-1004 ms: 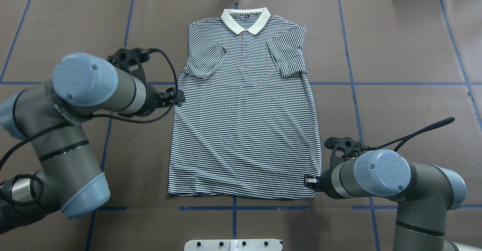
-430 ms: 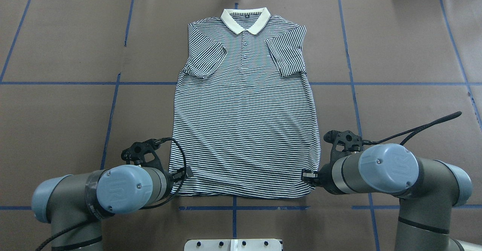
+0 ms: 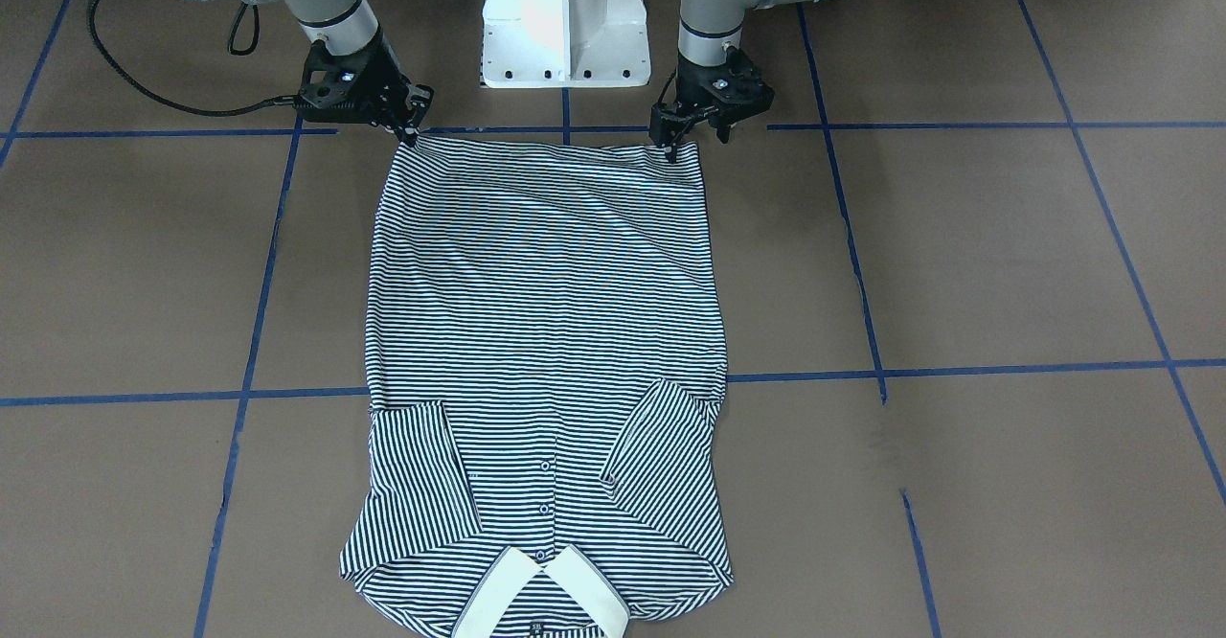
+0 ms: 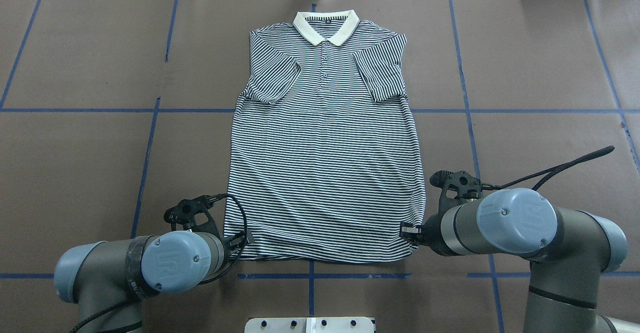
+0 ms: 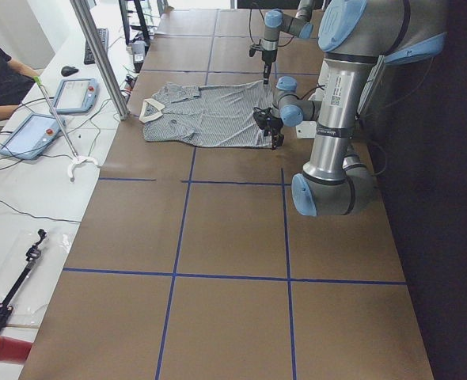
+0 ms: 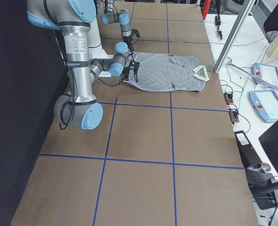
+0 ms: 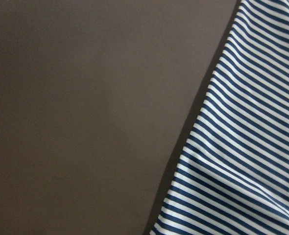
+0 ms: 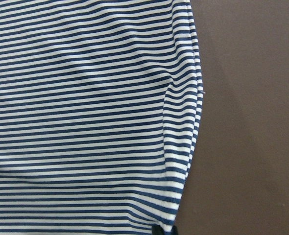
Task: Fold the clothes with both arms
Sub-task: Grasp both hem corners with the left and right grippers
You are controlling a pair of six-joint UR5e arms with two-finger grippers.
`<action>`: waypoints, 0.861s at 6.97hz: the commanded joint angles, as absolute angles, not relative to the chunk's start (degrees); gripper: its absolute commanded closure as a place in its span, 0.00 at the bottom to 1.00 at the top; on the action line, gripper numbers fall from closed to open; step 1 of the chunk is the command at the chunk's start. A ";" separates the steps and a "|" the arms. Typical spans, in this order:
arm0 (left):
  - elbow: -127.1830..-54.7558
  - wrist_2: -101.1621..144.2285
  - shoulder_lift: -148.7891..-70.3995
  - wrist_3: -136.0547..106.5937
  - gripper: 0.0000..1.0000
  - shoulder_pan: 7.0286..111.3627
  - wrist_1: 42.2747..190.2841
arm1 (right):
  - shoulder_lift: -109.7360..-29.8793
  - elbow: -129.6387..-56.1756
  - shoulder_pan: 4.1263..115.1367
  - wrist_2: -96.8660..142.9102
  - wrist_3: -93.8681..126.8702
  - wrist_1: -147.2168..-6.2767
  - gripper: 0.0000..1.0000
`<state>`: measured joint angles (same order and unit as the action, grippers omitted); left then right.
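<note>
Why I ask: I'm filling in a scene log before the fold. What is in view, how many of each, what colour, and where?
Polo shirt: one, navy-and-white stripes with cream collar, flat at table centre, sleeves folded in, collar away from the robot.
Table: one, brown with a blue tape grid.
Pedestal base: one, white, at the robot's edge of the table.
Touchscreen tablets: two, blue-rimmed, on the white bench past the collar end.
Person: one, dark sleeve, at that bench.
Left arm: one, grey with light-blue caps.
Right arm: one, same colours.
Left gripper: one, black, at its side's hem corner; open.
Right gripper: one, black, at the other hem corner; shut on it.
</note>
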<state>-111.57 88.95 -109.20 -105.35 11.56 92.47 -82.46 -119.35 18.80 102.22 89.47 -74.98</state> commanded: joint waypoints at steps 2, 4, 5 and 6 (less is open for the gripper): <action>-111.01 88.95 -109.51 -105.38 0.27 11.51 92.46 | -82.44 -119.36 18.98 102.22 89.47 -74.97 1.00; -111.18 89.03 -109.69 -105.29 0.47 11.34 92.37 | -82.44 -119.36 19.16 102.22 89.47 -74.97 1.00; -111.27 89.03 -109.69 -105.29 0.53 11.25 92.29 | -82.53 -119.36 19.16 102.22 89.47 -74.97 1.00; -111.36 89.12 -109.77 -105.29 0.57 11.25 92.20 | -82.53 -119.36 19.16 102.22 89.47 -74.97 1.00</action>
